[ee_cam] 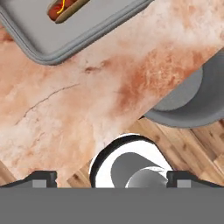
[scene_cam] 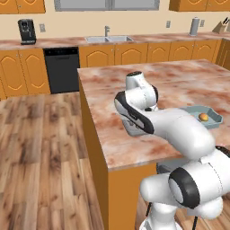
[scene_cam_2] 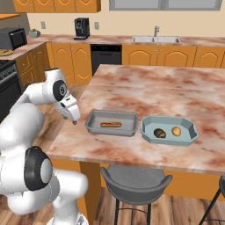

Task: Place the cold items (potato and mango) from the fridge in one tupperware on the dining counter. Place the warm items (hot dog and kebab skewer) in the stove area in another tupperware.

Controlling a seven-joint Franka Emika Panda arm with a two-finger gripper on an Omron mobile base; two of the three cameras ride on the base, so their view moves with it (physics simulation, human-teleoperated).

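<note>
Gripper (scene_cam_2: pixel 73 122) hangs w/ jaws spread wide, nothing between them, just off the near-left corner of the dining counter (scene_cam_2: pixel 145 94), beside the grey tupperware (scene_cam_2: pixel 93 126). Hot dog (scene_cam_2: pixel 110 124) lies flat inside that grey tray; hand view shows it too, near the tray's rim. Blue tupperware (scene_cam_2: pixel 190 136) sits just beside the grey one, apart from it, w/ potato (scene_cam_2: pixel 159 133) and mango (scene_cam_2: pixel 176 131) both in it, close together. So you can read the cold half as done and the warm half as partway: hot dog is in, kebab skewer is not in either tray. Judgement: step in hand is the fetch of the skewer. Next move calls for you to pull the arm clear of the counter edge and stool (scene_cam_2: pixel 134 182), drive the base toward the stove (scene_cam_2: pixel 9 83) at far left, then locate the skewer there before any grasp; keep jaws wide for the approach.
</note>
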